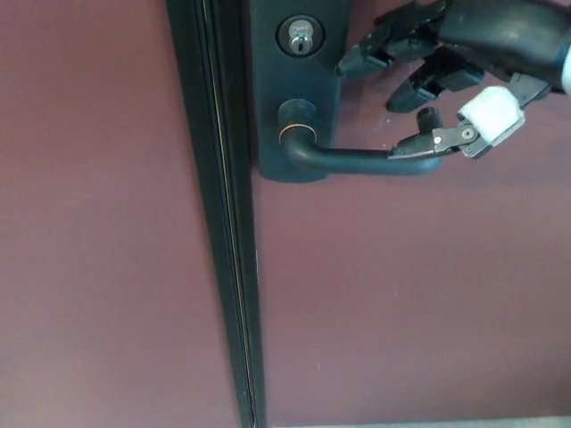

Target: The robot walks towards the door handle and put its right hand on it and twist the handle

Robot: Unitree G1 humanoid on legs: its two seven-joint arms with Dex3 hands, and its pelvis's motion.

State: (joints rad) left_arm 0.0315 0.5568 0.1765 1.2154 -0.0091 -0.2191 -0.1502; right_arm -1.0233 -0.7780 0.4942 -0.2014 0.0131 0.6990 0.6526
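A black lever door handle [357, 159] sticks out to the right from a dark plate [299, 89] on the maroon door [401, 294]; it lies level. My right hand [437, 76] comes in from the upper right, open, its two fingers [375, 49] spread above the lever. The thumb [419, 147], with a white wrap behind it, rests along the lever's outer end. The fingers are not closed around the lever. My left hand does not show.
A keyhole cylinder [300, 36] sits in the plate above the handle's pivot. A dark vertical door edge or frame strip [223, 223] runs down left of the plate. A sliver of pale floor [446, 424] shows at the bottom.
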